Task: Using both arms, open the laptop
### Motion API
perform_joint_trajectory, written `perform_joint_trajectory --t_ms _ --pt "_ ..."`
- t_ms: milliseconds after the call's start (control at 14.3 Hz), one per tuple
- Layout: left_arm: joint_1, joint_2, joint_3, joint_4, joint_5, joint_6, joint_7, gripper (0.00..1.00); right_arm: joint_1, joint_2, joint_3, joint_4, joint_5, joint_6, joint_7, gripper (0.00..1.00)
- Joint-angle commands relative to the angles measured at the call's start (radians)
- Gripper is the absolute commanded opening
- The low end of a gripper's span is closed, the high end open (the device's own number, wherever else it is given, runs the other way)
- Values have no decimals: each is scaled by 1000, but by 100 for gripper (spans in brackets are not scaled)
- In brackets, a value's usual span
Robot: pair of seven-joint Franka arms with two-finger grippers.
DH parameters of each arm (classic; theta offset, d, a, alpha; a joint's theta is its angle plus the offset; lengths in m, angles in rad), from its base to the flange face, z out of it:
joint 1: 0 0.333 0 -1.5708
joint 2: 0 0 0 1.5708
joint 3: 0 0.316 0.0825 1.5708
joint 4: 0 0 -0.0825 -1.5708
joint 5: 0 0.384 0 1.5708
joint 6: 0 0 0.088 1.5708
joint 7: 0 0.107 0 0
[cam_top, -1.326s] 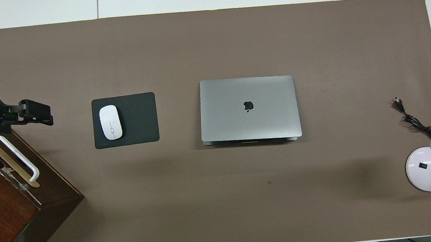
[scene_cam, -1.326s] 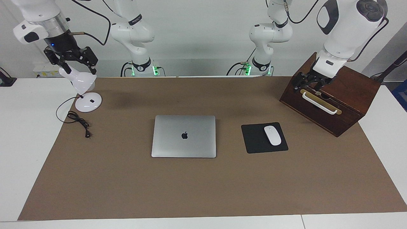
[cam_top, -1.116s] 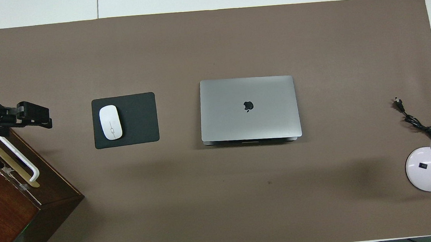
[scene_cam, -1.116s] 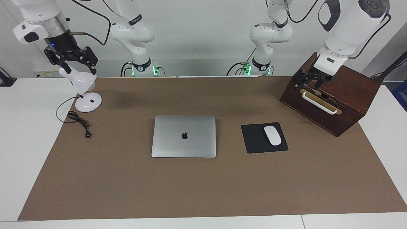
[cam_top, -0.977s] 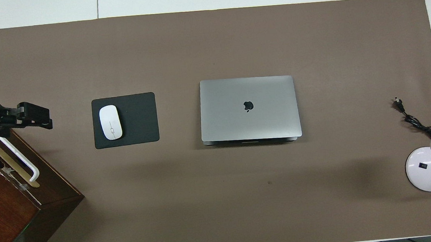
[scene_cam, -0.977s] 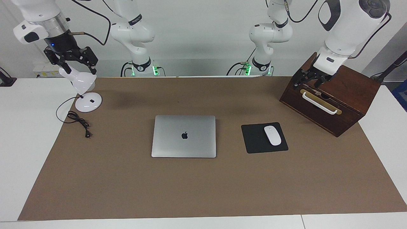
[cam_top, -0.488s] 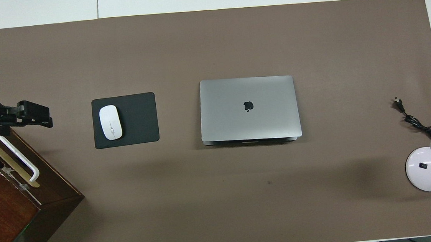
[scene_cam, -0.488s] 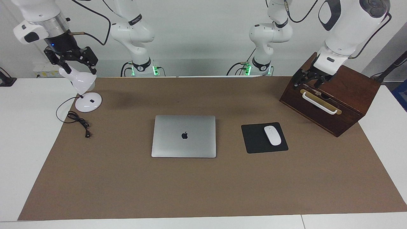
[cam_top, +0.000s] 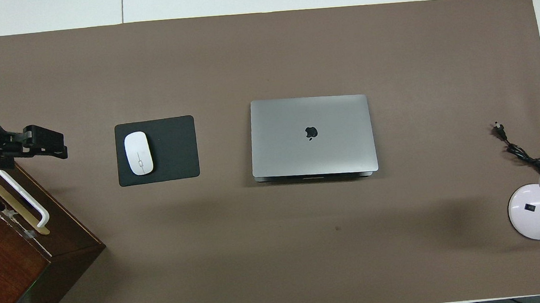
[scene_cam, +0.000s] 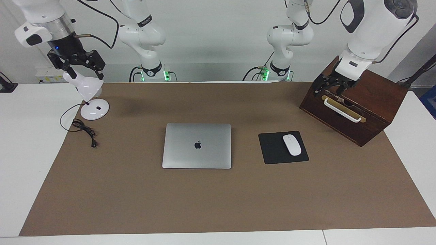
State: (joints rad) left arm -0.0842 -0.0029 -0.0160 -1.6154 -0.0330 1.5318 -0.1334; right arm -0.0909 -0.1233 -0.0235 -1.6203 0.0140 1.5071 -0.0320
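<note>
Right hand (scene_cam: 75, 68) hasn't budged over the lamp (scene_cam: 89, 89) at its corner of the worktop (scene_cam: 218, 204) (grip: open). The laptop (scene_cam: 197, 145) lies mid-worktop, lid down, untouched. Left hand (scene_cam: 330, 89), released and empty, is still hovering over the box (scene_cam: 371, 102). By my reckoning, the reach is only starting.

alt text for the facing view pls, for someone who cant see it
A closed silver laptop lies mid-table beside a white mouse on a black pad. The left gripper hangs over a wooden box, the right gripper over a white lamp.
</note>
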Motion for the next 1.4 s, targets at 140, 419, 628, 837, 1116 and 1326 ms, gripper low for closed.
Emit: perform_joint_trajectory --t_ms 140,419,628,837,1116,1326 --pt "-12 12 11 22 -8 -1 1 100 -19 -3 13 -10 -2 106 -22 100" --pt "-12 14 13 23 -8 14 -38 100 -20 57 13 -19 20 272 -19 99" --pt "-16 11 11 15 -10 16 -74 41 -21 108 13 -29 70 370 -17 99" --pt "-35 -34 -2 -29 -8 51 -246 0 -20 137 13 -64 127 464 -11 99" --pt "-46 -77 -5 -110 -31 84 -390 0 -13 120 13 -200 281 645 14 99" --pt "-46 -120 -5 -208 -128 157 -481 0 -4 113 14 -272 418 746 12 99"
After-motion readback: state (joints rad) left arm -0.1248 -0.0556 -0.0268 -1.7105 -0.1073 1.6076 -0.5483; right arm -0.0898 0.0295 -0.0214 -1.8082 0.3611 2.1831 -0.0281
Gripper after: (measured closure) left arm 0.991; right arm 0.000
